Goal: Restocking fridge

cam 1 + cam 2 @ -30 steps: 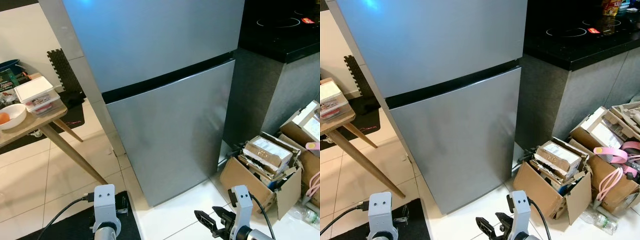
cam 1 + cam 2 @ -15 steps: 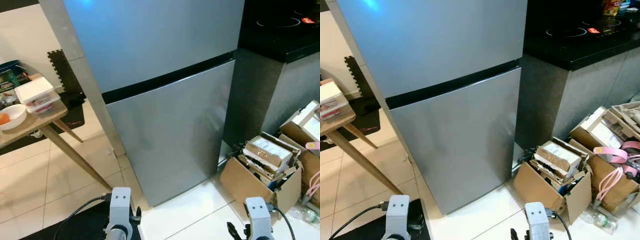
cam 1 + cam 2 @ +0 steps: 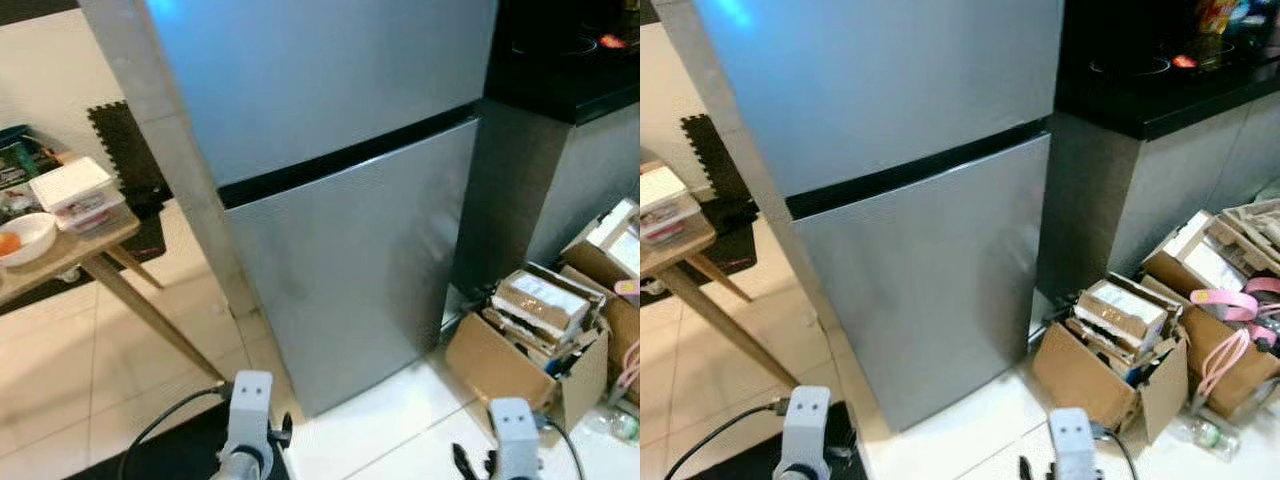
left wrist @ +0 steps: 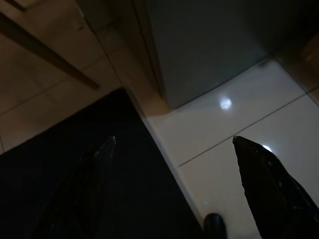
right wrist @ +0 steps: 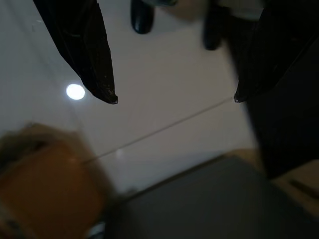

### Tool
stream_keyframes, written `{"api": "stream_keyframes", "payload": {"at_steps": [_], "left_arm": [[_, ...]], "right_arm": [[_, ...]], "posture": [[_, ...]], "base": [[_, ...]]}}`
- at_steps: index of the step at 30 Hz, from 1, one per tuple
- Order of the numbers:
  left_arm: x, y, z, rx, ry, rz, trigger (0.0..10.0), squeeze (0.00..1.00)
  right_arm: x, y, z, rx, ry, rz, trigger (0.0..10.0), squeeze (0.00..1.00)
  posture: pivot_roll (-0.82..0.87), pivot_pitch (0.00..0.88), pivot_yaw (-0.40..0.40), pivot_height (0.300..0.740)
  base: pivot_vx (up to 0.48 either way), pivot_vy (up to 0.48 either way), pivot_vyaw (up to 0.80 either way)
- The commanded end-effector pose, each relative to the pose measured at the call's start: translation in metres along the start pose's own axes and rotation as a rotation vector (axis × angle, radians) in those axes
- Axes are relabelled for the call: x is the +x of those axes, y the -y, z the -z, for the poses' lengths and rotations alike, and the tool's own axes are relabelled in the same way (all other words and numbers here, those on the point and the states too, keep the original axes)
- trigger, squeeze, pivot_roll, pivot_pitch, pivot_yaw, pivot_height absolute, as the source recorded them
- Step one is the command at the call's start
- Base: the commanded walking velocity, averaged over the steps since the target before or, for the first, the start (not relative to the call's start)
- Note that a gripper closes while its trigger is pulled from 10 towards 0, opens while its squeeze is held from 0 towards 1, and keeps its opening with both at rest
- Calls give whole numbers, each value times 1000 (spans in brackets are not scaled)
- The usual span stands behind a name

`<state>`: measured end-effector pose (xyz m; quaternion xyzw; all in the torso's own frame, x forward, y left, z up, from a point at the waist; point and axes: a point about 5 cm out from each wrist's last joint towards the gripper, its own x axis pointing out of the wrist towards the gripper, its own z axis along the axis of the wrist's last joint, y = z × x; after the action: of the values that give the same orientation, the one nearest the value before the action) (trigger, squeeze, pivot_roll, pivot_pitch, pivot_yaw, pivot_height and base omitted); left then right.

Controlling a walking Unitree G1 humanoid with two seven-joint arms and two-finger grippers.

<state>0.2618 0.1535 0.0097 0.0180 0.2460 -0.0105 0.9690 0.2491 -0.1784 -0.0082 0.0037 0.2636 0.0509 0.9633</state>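
Nearest the camera, both arms hang low over the floor. The left gripper (image 4: 172,144) points down at the edge of a black mat (image 4: 75,169) and the white floor tiles (image 4: 234,129), its fingers spread wide with nothing between them. The right gripper (image 5: 174,97) is likewise spread wide and empty above the tiles, with a cardboard box (image 3: 525,345) of flattened cartons just beside it.

Directly ahead stands the fridge (image 3: 340,200), a two-door silver unit, both doors closed. No handle is visible on either front; the only break is the dark seam (image 3: 350,155) between upper and lower door. Judgement: the door is rigid, smooth and likely slippery, held by a seal, so a fingertip hook at the door's free edge or in the seam looks the most workable hold.

Further left, a wooden table (image 3: 75,250) carries stacked lidded containers (image 3: 75,190) and a white bowl (image 3: 20,235). Judgement: the containers appear light, thin plastic; they are best gripped across the sides, gently, and kept level.
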Motion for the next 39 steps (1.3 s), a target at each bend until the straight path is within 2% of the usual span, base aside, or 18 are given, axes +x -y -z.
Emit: {"api": "stream_keyframes", "payload": {"at_steps": [1, 23, 39], "left_arm": [[-1, 2, 8, 1, -33, 11, 10000, 0], [2, 0, 3, 31, -32, 32, 10000, 0], [3, 1, 2, 43, -35, 48, 10000, 0]], "right_arm": [[-2, -1, 8, -17, -21, 4, 10000, 0], [4, 2, 3, 25, -7, 33, 10000, 0], [6, 0, 3, 22, -1, 31, 10000, 0]], "posture": [[-72, 124, 117, 740], [-61, 113, 135, 740], [-68, 105, 151, 740]], "base": [[0, 480, 0], [0, 480, 0], [0, 480, 0]]}}
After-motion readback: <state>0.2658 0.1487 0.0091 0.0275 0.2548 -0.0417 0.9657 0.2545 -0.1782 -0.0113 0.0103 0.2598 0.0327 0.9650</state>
